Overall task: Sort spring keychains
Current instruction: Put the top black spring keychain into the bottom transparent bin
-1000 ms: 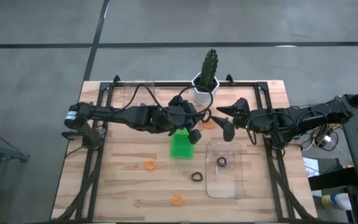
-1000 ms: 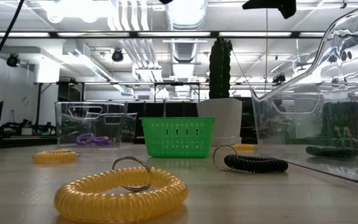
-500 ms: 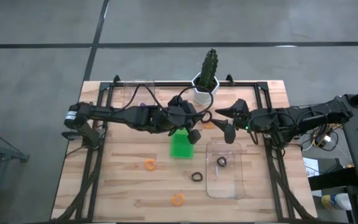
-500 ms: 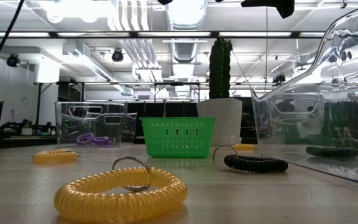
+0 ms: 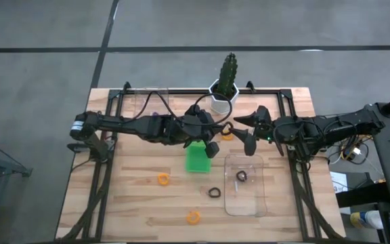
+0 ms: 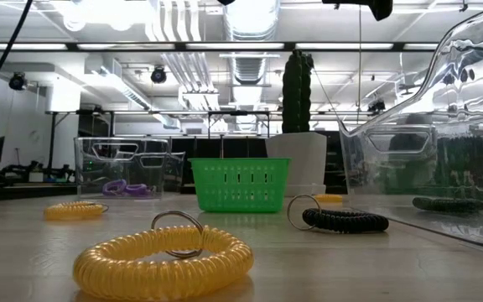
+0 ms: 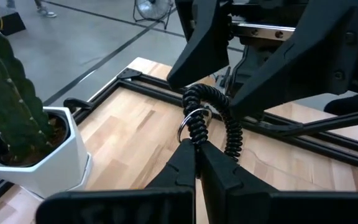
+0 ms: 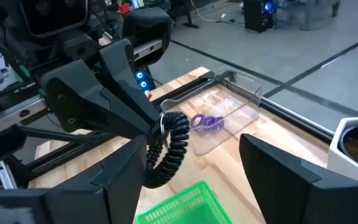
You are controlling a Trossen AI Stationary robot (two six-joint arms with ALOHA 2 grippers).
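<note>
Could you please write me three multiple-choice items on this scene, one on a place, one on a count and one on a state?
1. Where is the black keychain that the left gripper holds?
A. In mid-air between the two grippers
B. Inside the green basket
C. Beside the cactus pot

2. How many orange keychains lie on the bare wood in front of the green basket?
A. None
B. Two
C. Five

3. How do the right gripper fingers stand?
A. Shut on the cactus
B. Shut on a purple keychain
C. Open

Answers: 1 A, it hangs off the pinched fingertips facing the right gripper; 2 B, one and another; 3 C, they are spread wide apart.
</note>
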